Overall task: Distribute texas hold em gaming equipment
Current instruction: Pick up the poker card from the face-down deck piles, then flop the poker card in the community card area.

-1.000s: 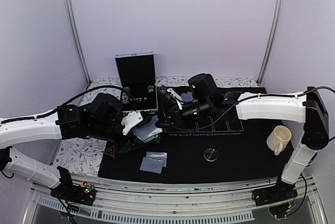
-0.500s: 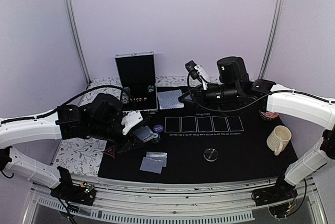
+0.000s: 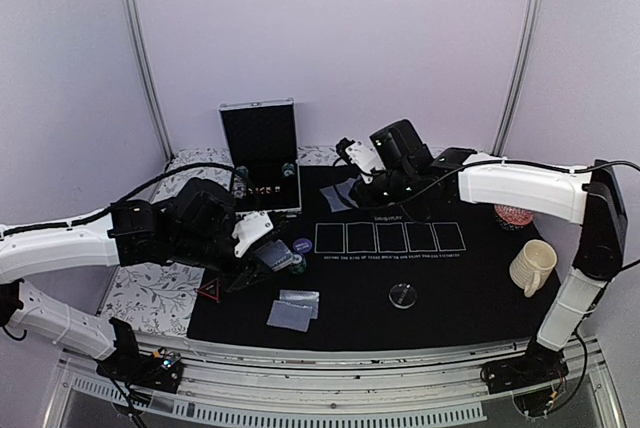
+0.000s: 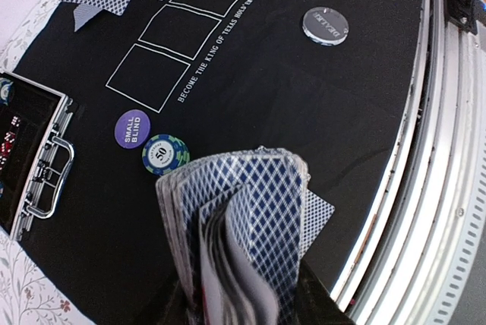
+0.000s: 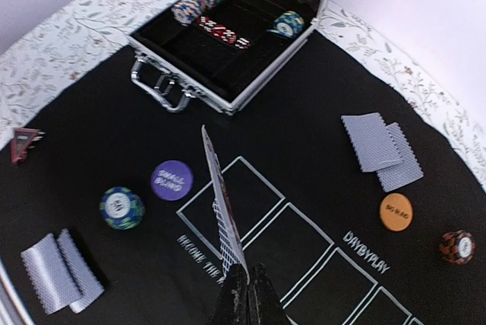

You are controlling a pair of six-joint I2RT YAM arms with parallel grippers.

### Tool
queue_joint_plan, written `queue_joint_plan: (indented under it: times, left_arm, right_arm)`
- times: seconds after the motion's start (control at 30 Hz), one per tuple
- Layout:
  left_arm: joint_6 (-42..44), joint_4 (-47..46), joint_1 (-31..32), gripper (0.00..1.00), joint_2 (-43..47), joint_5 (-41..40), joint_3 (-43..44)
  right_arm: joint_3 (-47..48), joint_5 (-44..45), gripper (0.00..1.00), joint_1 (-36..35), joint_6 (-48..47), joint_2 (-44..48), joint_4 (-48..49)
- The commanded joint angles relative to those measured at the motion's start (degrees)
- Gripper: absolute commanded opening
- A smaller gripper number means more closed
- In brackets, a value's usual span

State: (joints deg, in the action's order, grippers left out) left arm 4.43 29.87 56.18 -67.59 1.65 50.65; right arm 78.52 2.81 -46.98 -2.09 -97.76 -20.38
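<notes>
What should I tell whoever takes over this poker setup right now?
Left gripper shut on the deck. Right gripper shut on one card, over the mat.
Near pair and far pair of cards dealt; purple button, green chip, orange button, red-black chip, dealer disc, red triangle placed.
Still to do: the mat's five boxes are bare; likely board cards next.

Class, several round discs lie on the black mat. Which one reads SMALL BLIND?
The purple disc, beside the green chip. The orange disc reads BIG BLIND; the clear disc reads DEALER.
</notes>
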Motion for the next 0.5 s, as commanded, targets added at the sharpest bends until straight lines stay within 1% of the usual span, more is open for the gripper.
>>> queue_joint_plan:
  times: [0.0,0.1,0.2,0.33,0.4,0.47]
  left_arm:
    - [-0.8,-0.3,-1.3,0.38,-0.3,-1.7,0.7]
    - [-1.4,-0.2,-2.1,0.38,-0.3,-3.8,0.4]
    - [-1.8,-0.3,-3.0,0.38,-0.1,-4.3,0.2]
    - [-1.7,-0.4,-3.7,0.37,-0.1,-3.9,0.4]
    - [-1.7,-0.4,-4.0,0.38,0.0,-3.6,0.5]
    - [-1.7,-0.4,-4.1,0.38,0.1,-3.3,0.4]
  right_arm:
    - [6.1,12.7,0.02,0.1,-9.7,-9.3,2.2]
    - [10.3,17.0,0.02,-0.3,-14.5,-15.4,3.4]
    - [11.3,21.7,0.02,-1.5,-19.3,-19.2,5.6]
    - [11.6,27.5,0.02,-4.1,-24.9,-24.1,5.6]
    - [11.2,29.1,0.02,-5.4,-26.9,-26.0,4.8]
    - [10.8,28.2,0.02,-6.7,-28.0,-27.0,3.4]
